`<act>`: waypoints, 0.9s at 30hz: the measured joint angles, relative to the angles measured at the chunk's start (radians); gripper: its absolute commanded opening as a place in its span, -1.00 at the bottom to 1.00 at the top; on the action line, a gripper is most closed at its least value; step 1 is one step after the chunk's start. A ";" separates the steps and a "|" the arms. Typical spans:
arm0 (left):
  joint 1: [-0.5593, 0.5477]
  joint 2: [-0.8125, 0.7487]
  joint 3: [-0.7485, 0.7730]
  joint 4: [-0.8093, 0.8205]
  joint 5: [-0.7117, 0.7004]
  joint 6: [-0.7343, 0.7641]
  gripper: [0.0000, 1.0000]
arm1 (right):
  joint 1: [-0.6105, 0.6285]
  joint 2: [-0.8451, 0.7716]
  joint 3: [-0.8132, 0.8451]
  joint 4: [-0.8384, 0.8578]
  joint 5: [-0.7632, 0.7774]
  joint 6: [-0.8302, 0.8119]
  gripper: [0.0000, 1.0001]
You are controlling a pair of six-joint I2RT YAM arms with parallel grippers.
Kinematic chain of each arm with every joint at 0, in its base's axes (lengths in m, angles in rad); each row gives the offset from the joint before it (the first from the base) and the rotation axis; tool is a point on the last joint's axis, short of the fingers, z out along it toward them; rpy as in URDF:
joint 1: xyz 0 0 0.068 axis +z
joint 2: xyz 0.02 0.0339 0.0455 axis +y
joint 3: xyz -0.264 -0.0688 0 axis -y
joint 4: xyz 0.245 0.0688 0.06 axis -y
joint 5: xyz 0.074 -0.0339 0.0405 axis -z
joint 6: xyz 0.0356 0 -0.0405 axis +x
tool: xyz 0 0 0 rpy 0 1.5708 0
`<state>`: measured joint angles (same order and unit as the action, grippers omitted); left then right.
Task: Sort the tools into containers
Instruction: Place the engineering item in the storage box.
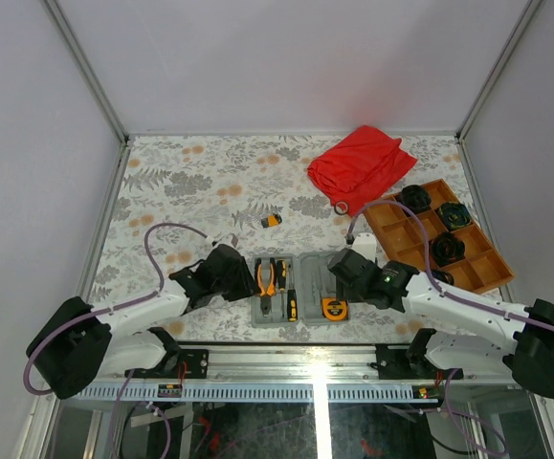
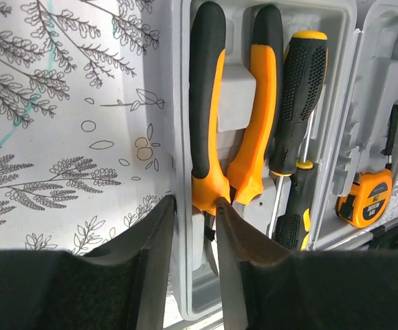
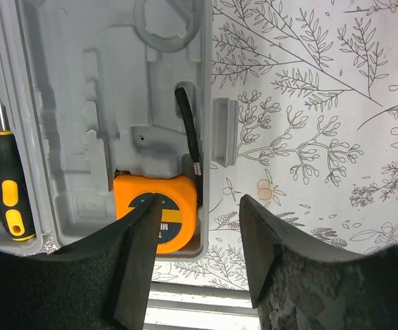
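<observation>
The grey case (image 1: 307,271) lies open at the near edge as two trays. The left tray (image 2: 178,103) holds orange-handled pliers (image 2: 205,103) and two screwdrivers (image 2: 302,69). The right tray (image 3: 116,69) holds the orange tape measure (image 3: 176,206). A tiny orange-black piece (image 1: 272,220) lies on the cloth behind the case. My left gripper (image 2: 194,203) is nearly closed, low over the left tray's left wall, its fingers either side of that wall by the pliers' head. My right gripper (image 3: 197,203) is open over the right tray's right wall, one finger above the tape measure.
A red cloth (image 1: 361,164) lies at the back right. An orange-brown divided tray (image 1: 406,239) with black round parts (image 1: 413,198) stands at the right. The table's front rail (image 3: 205,302) runs just below the case. Both arms flank the case closely.
</observation>
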<state>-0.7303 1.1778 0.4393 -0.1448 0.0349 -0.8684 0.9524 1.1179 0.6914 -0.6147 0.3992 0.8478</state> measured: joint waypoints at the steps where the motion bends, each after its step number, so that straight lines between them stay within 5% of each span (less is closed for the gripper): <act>1: -0.001 -0.008 -0.007 0.003 -0.002 -0.008 -0.88 | 0.000 -0.005 -0.003 0.000 0.000 0.001 0.11; 19: -0.074 -0.183 -0.144 -0.011 -0.064 -0.210 -0.52 | -0.170 0.100 -0.108 0.265 -0.243 -0.105 -0.31; 24: -0.075 -0.151 -0.101 -0.076 -0.091 -0.197 -0.20 | -0.210 0.142 -0.072 0.270 -0.266 -0.153 -0.24; 27: -0.075 -0.149 -0.061 -0.150 -0.125 -0.183 -0.06 | -0.232 0.144 -0.025 0.240 -0.254 -0.188 0.06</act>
<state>-0.8055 1.0290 0.3779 -0.2947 -0.0902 -1.0515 0.7204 1.2621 0.6662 -0.3744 0.1455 0.6601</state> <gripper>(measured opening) 0.419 0.410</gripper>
